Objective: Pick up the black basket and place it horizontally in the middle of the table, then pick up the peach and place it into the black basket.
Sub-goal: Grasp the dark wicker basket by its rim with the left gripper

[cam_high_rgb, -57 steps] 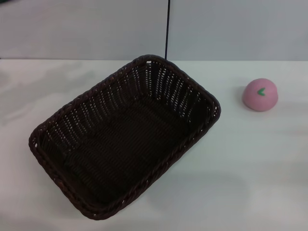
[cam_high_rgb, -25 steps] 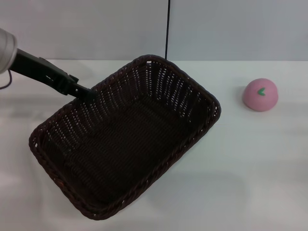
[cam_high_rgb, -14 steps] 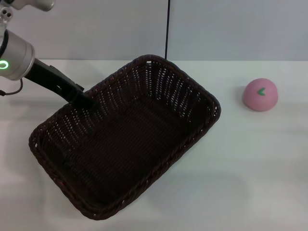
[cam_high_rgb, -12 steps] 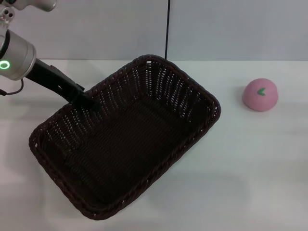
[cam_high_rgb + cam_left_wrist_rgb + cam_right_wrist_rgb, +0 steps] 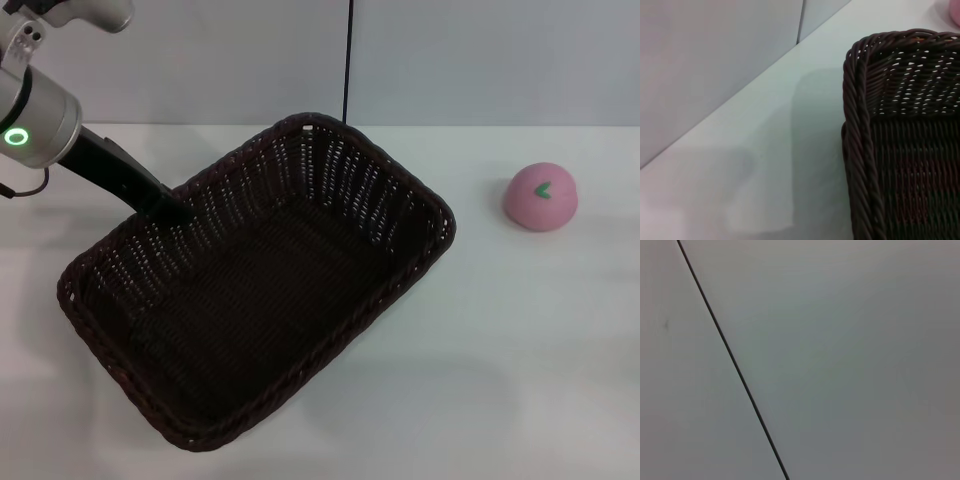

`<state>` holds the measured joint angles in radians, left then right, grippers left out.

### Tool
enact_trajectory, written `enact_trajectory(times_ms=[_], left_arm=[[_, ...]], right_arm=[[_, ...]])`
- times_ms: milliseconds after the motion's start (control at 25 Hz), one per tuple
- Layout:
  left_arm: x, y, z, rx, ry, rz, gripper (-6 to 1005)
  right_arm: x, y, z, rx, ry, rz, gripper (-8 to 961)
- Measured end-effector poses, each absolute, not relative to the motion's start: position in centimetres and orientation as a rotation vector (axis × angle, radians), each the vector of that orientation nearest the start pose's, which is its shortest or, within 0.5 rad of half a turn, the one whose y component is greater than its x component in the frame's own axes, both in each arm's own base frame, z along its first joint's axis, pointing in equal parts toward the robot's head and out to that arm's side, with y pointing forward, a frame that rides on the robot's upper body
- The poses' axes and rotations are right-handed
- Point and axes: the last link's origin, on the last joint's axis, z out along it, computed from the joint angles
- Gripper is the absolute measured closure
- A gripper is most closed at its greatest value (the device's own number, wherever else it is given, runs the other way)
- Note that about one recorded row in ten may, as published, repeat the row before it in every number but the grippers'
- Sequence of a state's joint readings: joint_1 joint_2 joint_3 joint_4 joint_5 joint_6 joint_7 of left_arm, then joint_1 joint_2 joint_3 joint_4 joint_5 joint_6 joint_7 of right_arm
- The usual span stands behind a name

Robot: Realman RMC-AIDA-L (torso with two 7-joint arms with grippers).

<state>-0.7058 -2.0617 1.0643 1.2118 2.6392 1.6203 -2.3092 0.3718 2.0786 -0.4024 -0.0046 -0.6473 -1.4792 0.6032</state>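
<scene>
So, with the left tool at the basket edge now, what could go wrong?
The left tool meets the basket at one long side's rim only, so the basket may tilt or swing when lifted. The basket lies diagonally, so it needs a turn; a wide swing might knock the peach on the table.

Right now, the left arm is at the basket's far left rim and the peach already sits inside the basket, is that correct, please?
Not quite: the head view shows the peach on the table, right of the basket, which is empty. The left pincer is indeed at the basket's far left rim.
</scene>
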Motion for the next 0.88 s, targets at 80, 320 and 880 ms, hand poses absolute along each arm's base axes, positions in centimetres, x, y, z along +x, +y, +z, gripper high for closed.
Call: enact_trajectory(times_ms=[80, 320, 880], left_arm=[[-19.7, 38.0, 3.9, -2.624, -0.89, 0.421, 621], [-19.6, 38.1, 3.6, -2.632, -0.864, 0.439, 780], [-17.4, 38.2, 4.4, -2.72, -0.646, 0.317, 804]], right_arm=[[37.7, 28.1, 7.1, -1.024, 0.69, 1.075, 371], [37.7, 28.2, 7.2, -1.013, 0.691, 1.078, 371], [38.1, 28.5, 7.4, -0.998, 0.738, 1.102, 370]])
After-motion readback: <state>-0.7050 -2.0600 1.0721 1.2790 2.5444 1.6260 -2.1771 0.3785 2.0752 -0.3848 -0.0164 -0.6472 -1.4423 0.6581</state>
